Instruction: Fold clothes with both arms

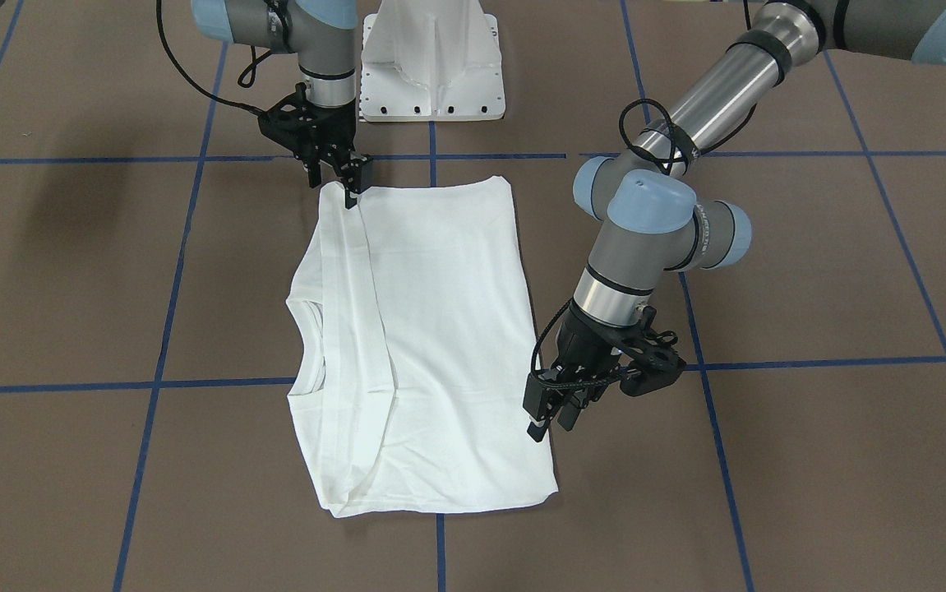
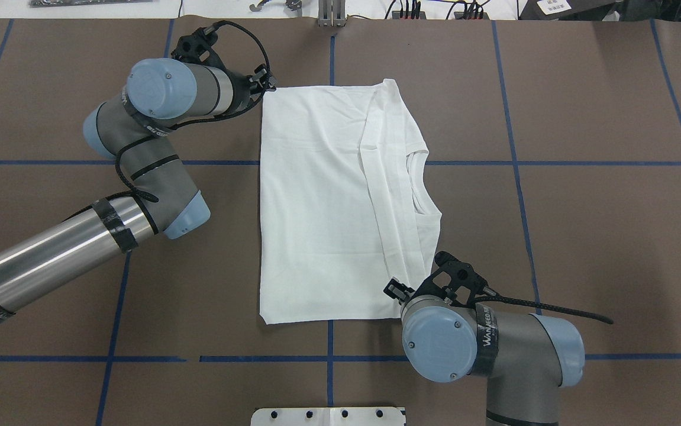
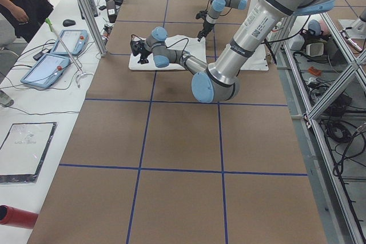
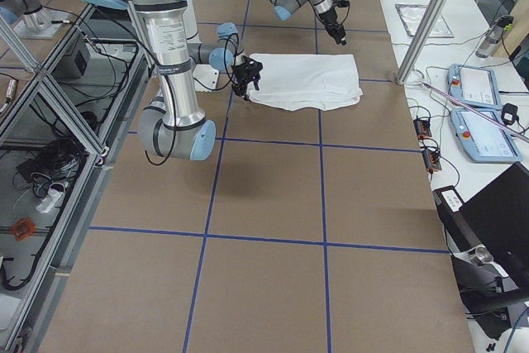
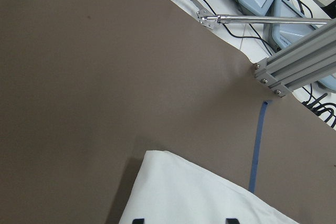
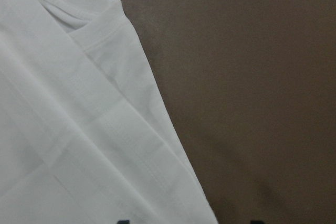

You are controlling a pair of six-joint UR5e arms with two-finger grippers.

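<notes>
The white T-shirt [image 1: 440, 329] is laid flat near the middle of the brown bench [image 1: 809, 288], folded into a rough rectangle, with the sleeves turned in and the ribbed collar [image 2: 420, 183] placed toward the robot's right. The right gripper [image 1: 333, 187] is held at the shirt corner nearest the robot's base, pointed straight down from an upright wrist. Its jaws are seen spread apart, with the cloth edge lying between them in the right wrist view. The left gripper [image 1: 549, 427] is positioned at the opposite long edge, close to the far corner, and is tilted downward and inward. Its jaws are likewise parted over the shirt's corner and nothing is clamped. The left arm [image 1: 711, 107] is stretched diagonally across the bench and bent sharply at the wrist. The right arm [image 1: 325, 41] is kept short and close to the base.
</notes>
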